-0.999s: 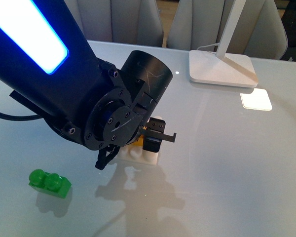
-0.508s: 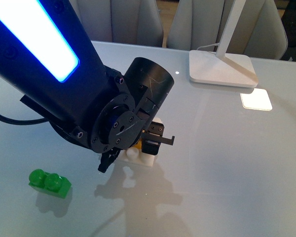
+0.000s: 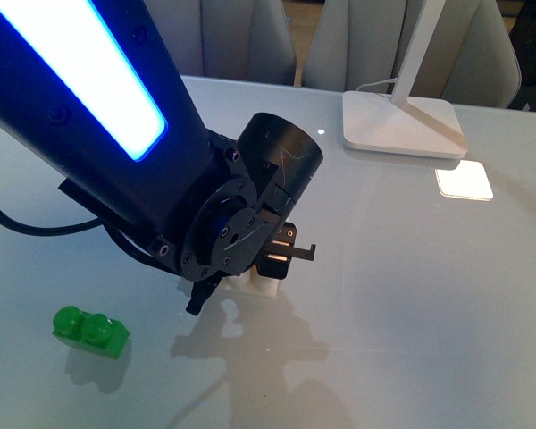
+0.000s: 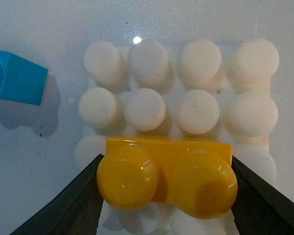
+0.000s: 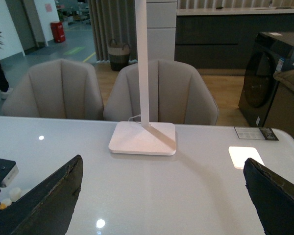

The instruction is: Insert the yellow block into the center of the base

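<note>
Yellow plastic gleams between the two dark fingers of the left gripper (image 4: 166,188), which is clamped on the ends of the yellow block (image 4: 167,177) and holds it over the base (image 4: 196,105), the white studded plate lying on the glassy surface (image 3: 411,295). From the wrist view the block sits across the third row of studs, roughly over the two middle columns, with two full rows of bare studs beyond it, so it looks a touch off the true centre; whether it has seated or only rests on the stud tops I cannot tell. To do this well, I would judge the arm should square the block to the grid, nudge it towards the middle four studs, then press straight down without tilting, since the light plate could skid. A blue brick (image 4: 17,77) lies just beside the base, apart from it, and a green brick (image 3: 91,332) sits well away. The right gripper (image 5: 161,200) hangs spread wide and empty, facing a white lamp (image 5: 143,137).
</note>
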Robot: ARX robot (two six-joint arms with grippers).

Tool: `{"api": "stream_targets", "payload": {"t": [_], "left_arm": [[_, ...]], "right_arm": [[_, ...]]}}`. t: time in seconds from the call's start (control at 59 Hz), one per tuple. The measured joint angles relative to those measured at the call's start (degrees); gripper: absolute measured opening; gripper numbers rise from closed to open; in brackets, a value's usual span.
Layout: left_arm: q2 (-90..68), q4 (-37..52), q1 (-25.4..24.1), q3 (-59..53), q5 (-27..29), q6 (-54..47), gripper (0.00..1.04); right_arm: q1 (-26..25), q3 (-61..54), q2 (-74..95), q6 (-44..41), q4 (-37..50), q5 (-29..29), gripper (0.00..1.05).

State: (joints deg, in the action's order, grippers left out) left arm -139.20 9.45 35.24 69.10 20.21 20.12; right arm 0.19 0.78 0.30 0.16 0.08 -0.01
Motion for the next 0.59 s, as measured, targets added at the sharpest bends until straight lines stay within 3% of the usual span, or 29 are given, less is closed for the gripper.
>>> {"api": "stream_targets", "payload": {"t": [0.39,0.593], "left_arm": [[-0.2,0.7,-0.02,0.09,-0.04,0.2,0.62],[0.09,0.63,-0.72,-1.09,-2.12,-0.2,0.92]], "right_arm": [[0.02,0.0,0.0,0.0,0.0,0.0,0.96],[0.0,0.0,0.0,0.0,0.0,0.0,0.96]]}}
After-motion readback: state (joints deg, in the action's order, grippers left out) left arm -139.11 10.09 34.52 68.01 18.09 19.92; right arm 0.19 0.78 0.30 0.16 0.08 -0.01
